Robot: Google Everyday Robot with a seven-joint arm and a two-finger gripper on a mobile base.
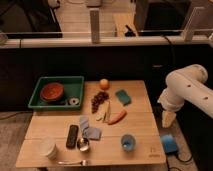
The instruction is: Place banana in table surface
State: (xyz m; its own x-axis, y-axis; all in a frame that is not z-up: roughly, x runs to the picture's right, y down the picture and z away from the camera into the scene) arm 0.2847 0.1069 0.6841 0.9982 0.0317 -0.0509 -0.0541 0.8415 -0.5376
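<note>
The banana (104, 112), slim and pale yellow-green, lies on the table surface (140, 120) near the middle, between dark grapes (99, 100) and an orange-red carrot (117, 117). My white arm reaches in from the right. Its gripper (169, 119) hangs pointing down just off the table's right edge, well to the right of the banana. It is open and I see nothing in it.
A green tray (75, 82) at the back left holds a red bowl (52, 91). An orange (103, 83), teal sponge (122, 96), blue cloth (89, 128), black remote (72, 136), small metal cup, white cup (48, 148), blue cup (128, 143) and fork (72, 162) are spread over the table.
</note>
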